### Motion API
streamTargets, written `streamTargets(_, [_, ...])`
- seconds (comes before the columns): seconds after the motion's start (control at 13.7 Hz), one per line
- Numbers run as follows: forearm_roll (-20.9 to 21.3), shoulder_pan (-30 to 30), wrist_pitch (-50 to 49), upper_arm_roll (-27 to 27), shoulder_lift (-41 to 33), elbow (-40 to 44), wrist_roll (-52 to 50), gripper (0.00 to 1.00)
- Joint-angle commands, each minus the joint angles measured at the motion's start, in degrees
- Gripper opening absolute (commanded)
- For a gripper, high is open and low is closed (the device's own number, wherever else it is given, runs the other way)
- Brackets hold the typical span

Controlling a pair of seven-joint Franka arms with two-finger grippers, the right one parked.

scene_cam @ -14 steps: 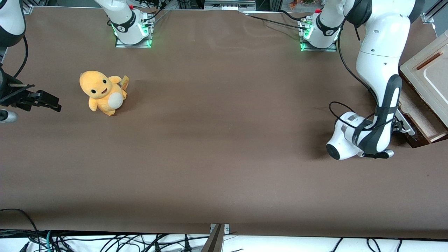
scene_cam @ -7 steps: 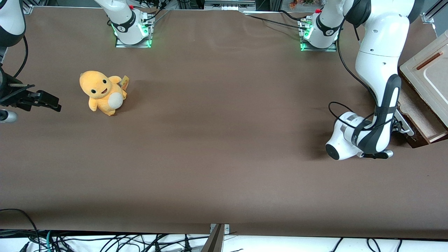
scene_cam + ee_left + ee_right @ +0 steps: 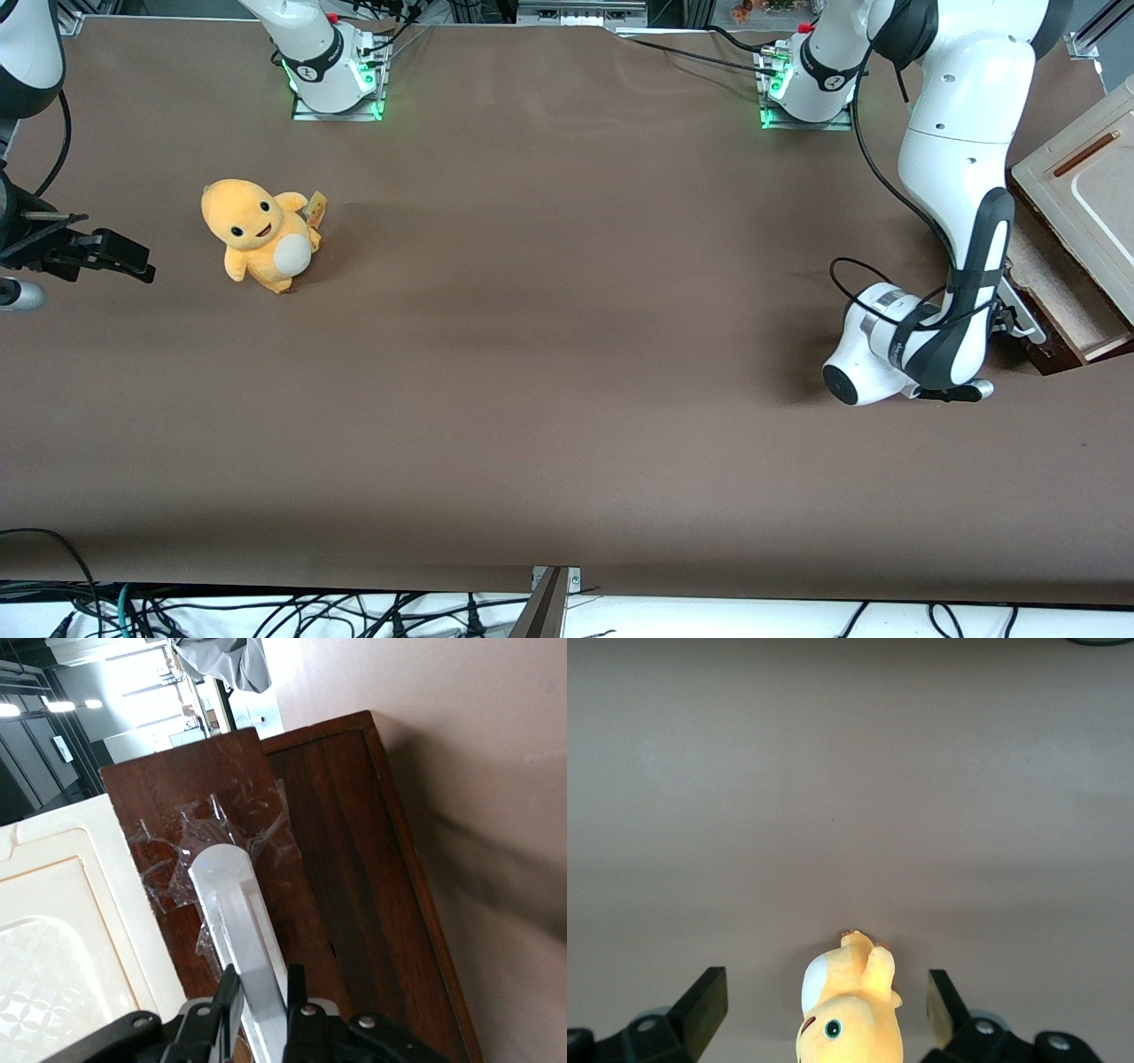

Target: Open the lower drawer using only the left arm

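The white bar handle [image 3: 241, 930] of the lower drawer [image 3: 337, 877] is seen pinched between the black fingers [image 3: 229, 992] of the left arm's gripper [image 3: 260, 997], which is clenched on the bar. In the front view the left arm [image 3: 961, 168] is folded low at the working arm's end of the table [image 3: 549, 372], its wrist set directly in front of the small cabinet [image 3: 1076, 168], with the gripper itself mostly hidden by the wrist. The drawer is shown drawn part of the way out, its pale inside [image 3: 1059, 288] exposed beneath the cabinet's beige top panel. The pulling step is judged to be all but done, with the grasp already made. A straight pull along the drawer's own travel, away from the cabinet, is judged to be called for next, with the grip kept square on the bar so that it is not twisted or slipped off.

The work surface is covered by a plain brown sheet. A yellow plush toy [image 3: 257, 235] is seen sitting well apart from the cabinet, toward the parked arm's end. Two white bases with green lights [image 3: 337, 71] are mounted at the table edge farthest from the front camera, and loose cables [image 3: 266, 611] are strewn below the nearest edge. Ceiling lights and dark shelving can be made out in the wrist view.
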Motion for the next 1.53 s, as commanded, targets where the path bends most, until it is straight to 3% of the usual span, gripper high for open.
streamTargets(0.0, [-5.2, -2.2, -1.0, -1.1, 0.6, 1.2, 1.7, 0.14])
streamTargets(0.07, [-5.2, -2.1, -1.0, -1.0, 0.6, 1.2, 1.6, 0.14])
streamTargets(0.15, [-5.1, -2.0, -1.0, -1.0, 0.7, 1.1, 1.7, 0.21])
streamTargets(0.22, [-5.0, -1.9, -1.0, -1.0, 0.7, 1.2, 2.2, 0.49])
streamTargets(0.29, [-4.8, -1.8, -1.0, -1.0, 0.7, 1.2, 2.4, 0.99])
streamTargets(0.66, [-5.6, -1.9, -1.0, -1.0, 0.5, 5.7, 6.5, 1.0])
streamTargets(0.8, [-10.2, -1.8, -1.0, -1.0, 0.3, 7.8, 6.6, 1.0])
streamTargets(1.46, [-43.9, 1.8, -0.3, -1.1, -3.2, 23.6, 15.0, 1.0])
